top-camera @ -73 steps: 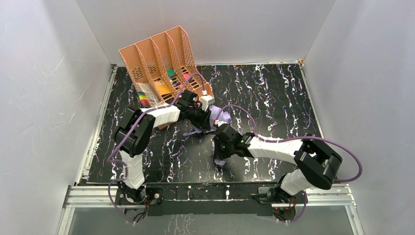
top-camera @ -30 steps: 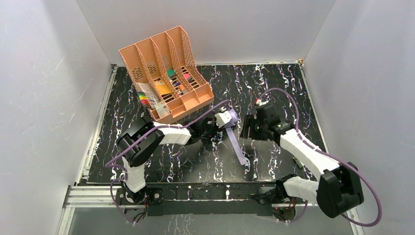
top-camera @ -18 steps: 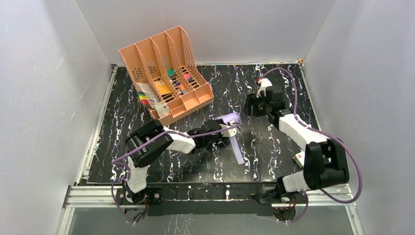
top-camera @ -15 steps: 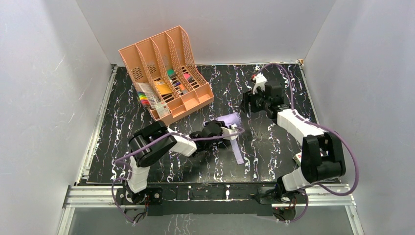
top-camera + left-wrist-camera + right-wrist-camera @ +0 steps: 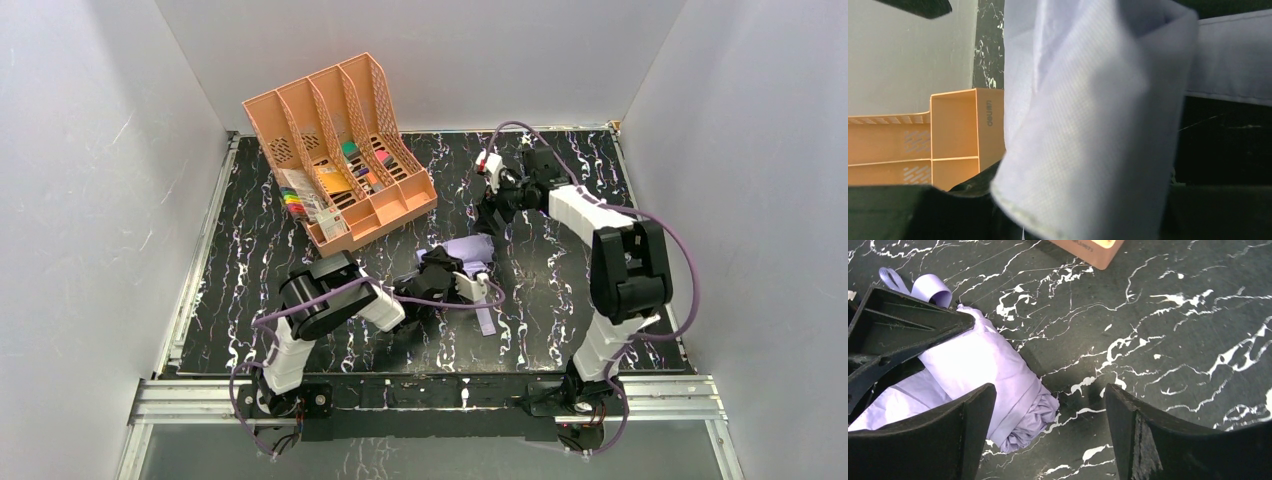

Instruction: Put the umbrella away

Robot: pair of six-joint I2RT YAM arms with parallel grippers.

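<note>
Resting near the middle of the black, white-veined table [image 5: 550,310], the umbrella [image 5: 465,247] is a soft, crumpled roll of lavender fabric, pinched in the left gripper [image 5: 440,268]; its flat strap [image 5: 486,320] trails toward the bases. The right gripper [image 5: 1048,440] hangs beyond, blunt black fingers [image 5: 923,440] spread wide, empty.

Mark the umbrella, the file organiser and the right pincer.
umbrella [image 5: 998,365]: right wrist view, bunched lavender fabric.
file organiser [image 5: 278,145]: top view, left side wall.
right pincer [image 5: 1049,390]: right wrist view, midway between fingertips.
</note>
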